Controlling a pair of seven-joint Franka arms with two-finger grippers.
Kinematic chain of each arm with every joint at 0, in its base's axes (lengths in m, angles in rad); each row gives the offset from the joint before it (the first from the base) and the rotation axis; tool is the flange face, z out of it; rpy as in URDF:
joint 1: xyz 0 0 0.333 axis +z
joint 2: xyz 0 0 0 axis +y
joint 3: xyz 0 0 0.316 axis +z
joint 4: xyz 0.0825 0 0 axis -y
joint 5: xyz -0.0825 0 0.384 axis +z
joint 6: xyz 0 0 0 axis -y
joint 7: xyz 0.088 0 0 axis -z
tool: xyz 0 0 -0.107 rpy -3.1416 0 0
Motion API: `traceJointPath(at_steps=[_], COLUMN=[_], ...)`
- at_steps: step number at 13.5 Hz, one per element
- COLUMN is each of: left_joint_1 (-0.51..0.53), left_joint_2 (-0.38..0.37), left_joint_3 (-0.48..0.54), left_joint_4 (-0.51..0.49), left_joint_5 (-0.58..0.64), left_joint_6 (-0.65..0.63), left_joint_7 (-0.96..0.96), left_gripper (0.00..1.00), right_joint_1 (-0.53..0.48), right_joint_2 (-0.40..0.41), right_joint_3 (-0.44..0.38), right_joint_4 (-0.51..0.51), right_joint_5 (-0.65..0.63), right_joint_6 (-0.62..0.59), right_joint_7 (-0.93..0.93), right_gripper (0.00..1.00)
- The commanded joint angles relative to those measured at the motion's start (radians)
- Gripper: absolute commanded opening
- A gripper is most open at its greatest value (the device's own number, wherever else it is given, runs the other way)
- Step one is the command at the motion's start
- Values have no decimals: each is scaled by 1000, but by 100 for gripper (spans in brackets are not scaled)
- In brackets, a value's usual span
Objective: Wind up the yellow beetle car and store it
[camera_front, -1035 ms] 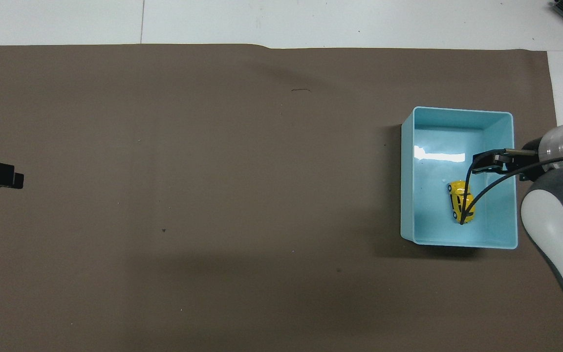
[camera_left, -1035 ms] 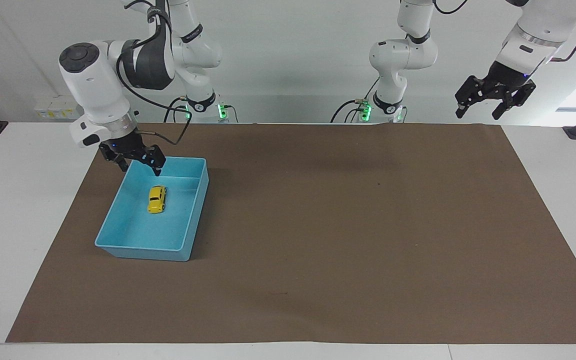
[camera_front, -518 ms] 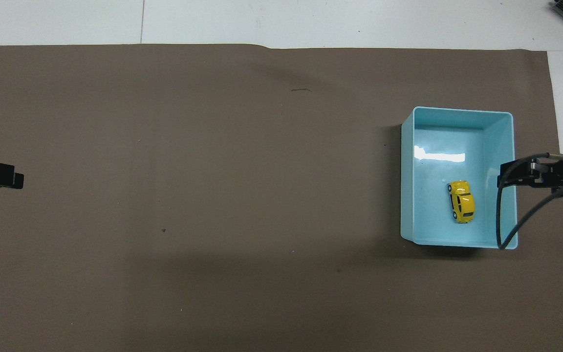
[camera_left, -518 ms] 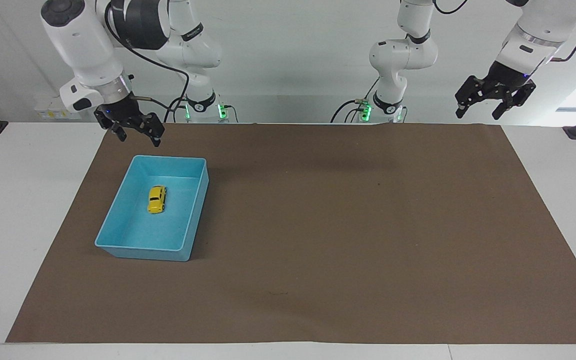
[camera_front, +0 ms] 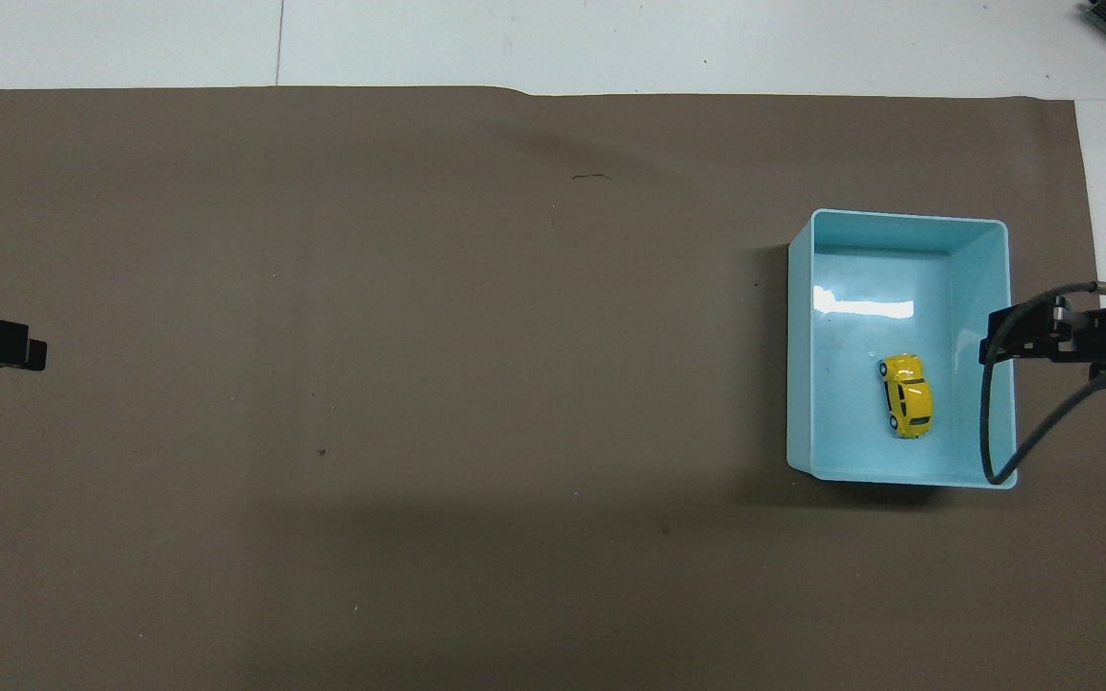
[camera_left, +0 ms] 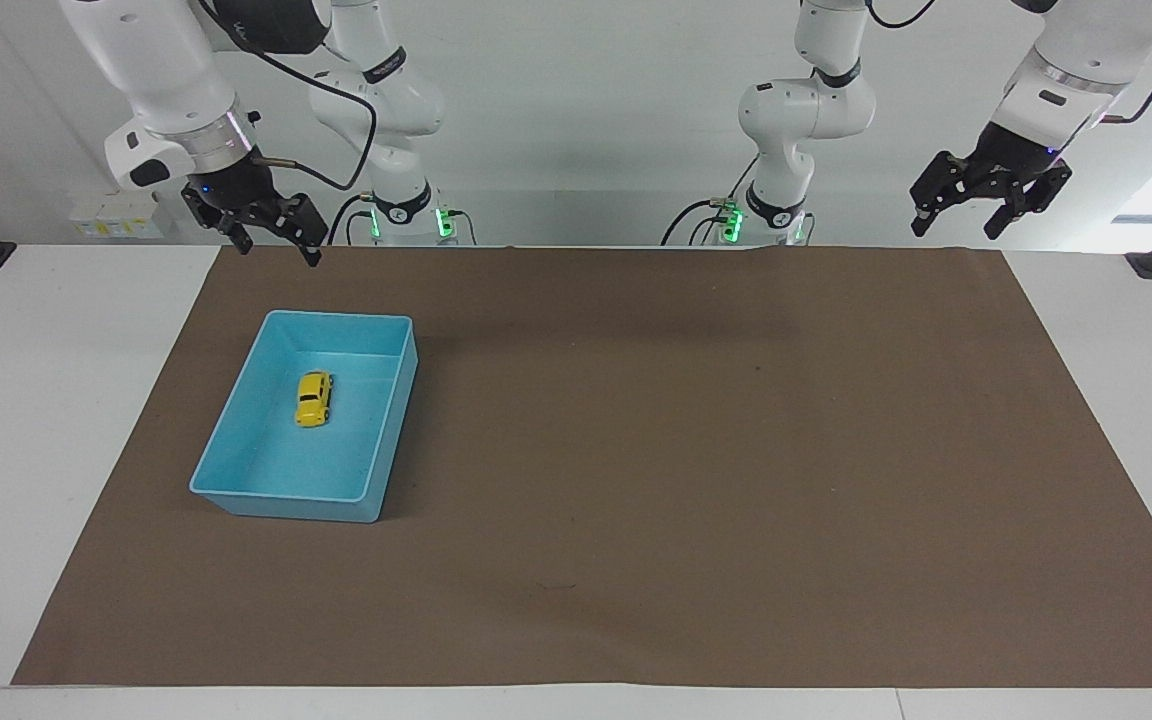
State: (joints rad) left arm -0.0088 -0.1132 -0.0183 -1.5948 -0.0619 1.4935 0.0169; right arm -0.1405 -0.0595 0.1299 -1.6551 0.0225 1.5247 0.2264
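One yellow car sits in the blue tray; both grippers hang open and empty; we lift away gently.

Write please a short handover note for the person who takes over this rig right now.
Right gripper: open, empty, raised high over the blue tray.
Left gripper: open, empty, waits raised at its own end.
Yellow beetle car: on its wheels inside the tray, touched by nothing.
Done: car is stored.
Left: nothing visible; whether it was wound up cannot be seen.
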Motion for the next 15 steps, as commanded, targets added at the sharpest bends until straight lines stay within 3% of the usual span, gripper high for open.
traceJointPath(at_steps=[1, 15], left_joint_1=[10, 10], left_joint_2=[-6, -6], left_joint_3=[-6, -6], left_joint_4=[-4, -4], left_joint_5=[14, 14], left_joint_6=[-13, -13], left_joint_7=[3, 3], left_gripper=[100, 100], right_joint_1=[-8, 4], right_joint_2=[17, 17], right_joint_3=[16, 16], right_joint_4=[20, 18], right_joint_5=[-1, -29], right_joint_6=[27, 38], right_joint_7=[-2, -48], right_gripper=[100, 100])
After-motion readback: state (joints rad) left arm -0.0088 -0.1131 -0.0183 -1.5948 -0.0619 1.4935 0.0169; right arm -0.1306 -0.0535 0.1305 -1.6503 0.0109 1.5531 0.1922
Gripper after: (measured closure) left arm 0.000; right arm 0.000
